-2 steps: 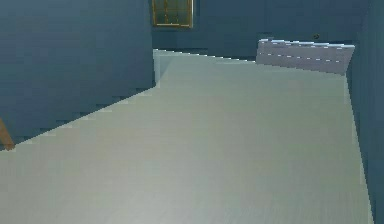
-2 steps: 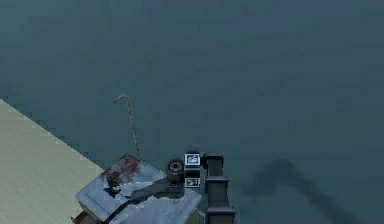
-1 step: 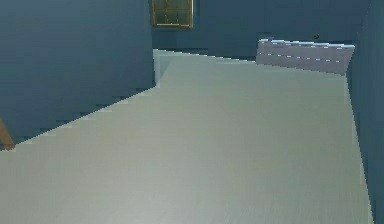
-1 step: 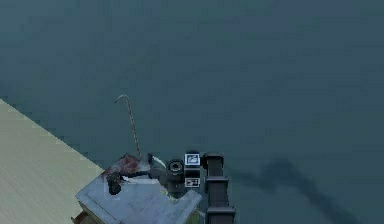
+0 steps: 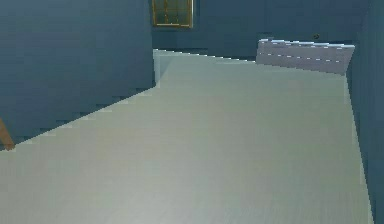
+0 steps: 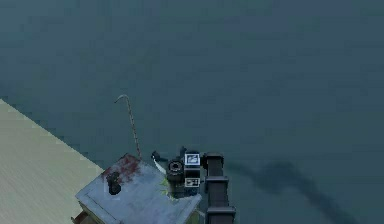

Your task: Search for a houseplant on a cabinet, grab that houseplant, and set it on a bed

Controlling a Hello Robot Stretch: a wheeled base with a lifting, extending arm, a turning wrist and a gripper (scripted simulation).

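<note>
In the arm side view the dark arm bar (image 6: 217, 198) rises from the bottom edge, with two white marker squares (image 6: 190, 160) at its end. The gripper (image 6: 165, 167) sits just left of them, at the edge of a grey cabinet top (image 6: 145, 200). A thin hooked stalk (image 6: 129, 122) stands up from a reddish spot on that top, against the blue wall. A small dark blob (image 6: 114, 186) lies nearer. I cannot tell whether the gripper holds anything. In the forward view a pale, low bed-like shape (image 5: 303, 54) stands at the far right wall.
Wide pale floor (image 5: 220, 140) stretches ahead between dark blue walls (image 5: 60, 60). A gold-framed picture (image 5: 172, 12) hangs on the far wall. An orange-brown edge (image 5: 5, 135) shows at the forward view's left. In the arm side view, pale floor (image 6: 35, 165) lies left of the cabinet.
</note>
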